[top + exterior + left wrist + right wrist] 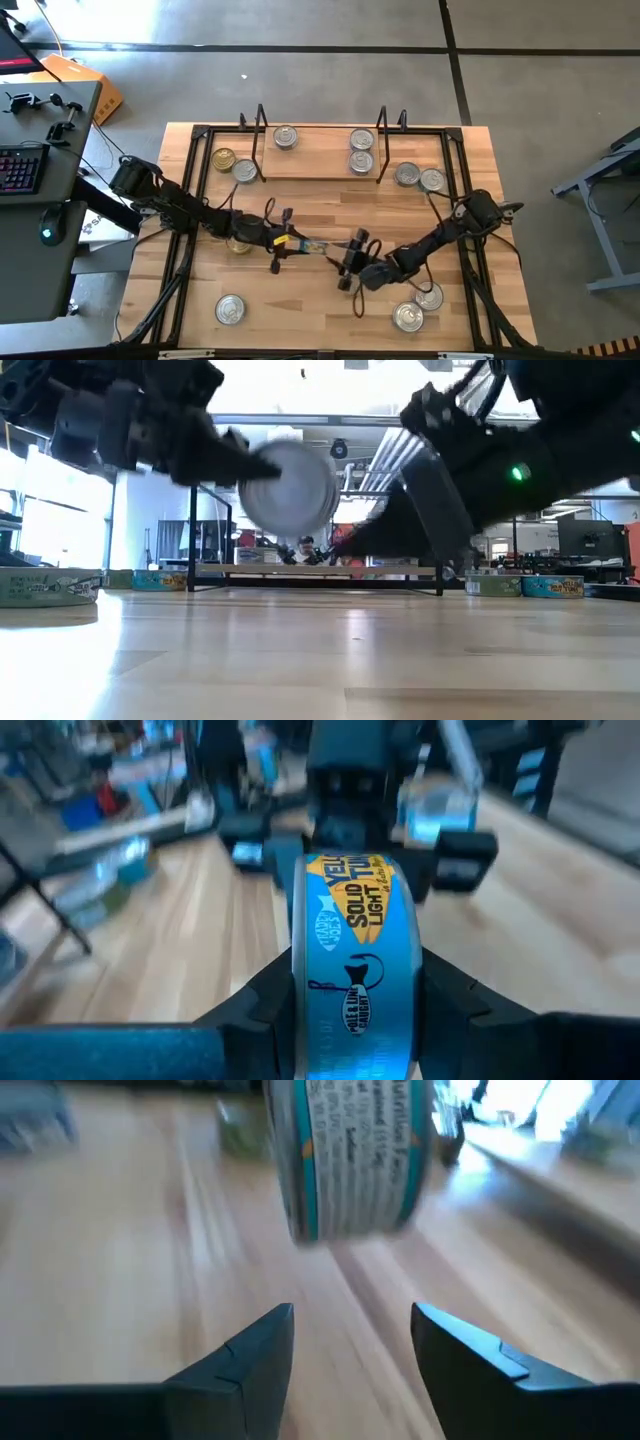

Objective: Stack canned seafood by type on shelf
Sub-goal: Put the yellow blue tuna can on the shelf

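My left gripper (296, 243) is shut on a blue-and-yellow labelled tuna tin (355, 920) at the table's middle, above the wood. In the low view the tin (290, 485) stands on edge, its silver lid toward the near side. My right gripper (352, 1330) is open and points at the tin (350, 1160) from the right, a short way off; it also shows in the high view (350, 255). The shelf (320, 172) stands at the far side with three silver tins on it (285, 137) (362, 140) (361, 161). My left gripper pinches the tin between its two fingers, one on each flat end (300, 990), with the label band showing between them. The fingers come nearly level from the table's left. The tin is on edge and lifted clear of the table.
Loose tins lie left of the shelf (224, 158) (245, 170), right of it (407, 175) (432, 180), near the front left (230, 308) and front right (408, 317) (430, 296). A gold-lidded tin (238, 243) lies under the left arm. Black frame bars (190, 200) border the tabletop.
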`<move>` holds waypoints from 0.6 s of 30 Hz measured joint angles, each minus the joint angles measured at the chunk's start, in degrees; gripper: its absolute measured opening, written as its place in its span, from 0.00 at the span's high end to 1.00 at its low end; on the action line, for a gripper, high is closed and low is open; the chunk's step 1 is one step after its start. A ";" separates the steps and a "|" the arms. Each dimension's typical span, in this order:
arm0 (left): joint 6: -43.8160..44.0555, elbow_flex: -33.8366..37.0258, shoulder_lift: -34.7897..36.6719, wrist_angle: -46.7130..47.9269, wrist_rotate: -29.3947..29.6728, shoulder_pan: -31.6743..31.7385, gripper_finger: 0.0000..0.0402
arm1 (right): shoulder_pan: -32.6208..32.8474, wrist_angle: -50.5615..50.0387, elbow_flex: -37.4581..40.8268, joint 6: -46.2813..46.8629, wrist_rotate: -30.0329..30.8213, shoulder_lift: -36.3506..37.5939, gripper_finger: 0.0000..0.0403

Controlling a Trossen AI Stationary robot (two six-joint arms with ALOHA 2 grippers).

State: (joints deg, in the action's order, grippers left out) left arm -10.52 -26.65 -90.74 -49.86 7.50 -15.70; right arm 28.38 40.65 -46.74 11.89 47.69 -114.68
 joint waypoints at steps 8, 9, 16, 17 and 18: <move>-0.09 -0.04 0.02 -7.11 -3.14 -0.23 0.70 | -1.75 8.46 -4.43 -16.65 -7.25 -0.01 0.40; -0.14 -0.04 0.03 -7.01 -3.10 -0.23 0.70 | -1.68 8.18 -5.42 -18.05 -6.64 0.01 0.39; -2.02 -0.04 0.04 -6.49 -3.20 -0.70 0.70 | 1.87 1.16 -10.75 -25.94 5.33 0.01 0.43; -2.20 -0.04 0.04 -6.45 -3.22 -0.82 0.70 | 2.28 -0.32 -11.18 -25.89 6.34 0.01 0.45; -2.18 -0.04 0.04 -6.37 -3.01 -0.97 0.70 | 2.56 -1.82 -11.61 -25.69 7.13 0.01 0.47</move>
State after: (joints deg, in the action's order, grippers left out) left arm -12.70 -26.70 -90.70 -56.23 4.49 -16.67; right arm 30.95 38.83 -58.35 -13.79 54.81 -114.67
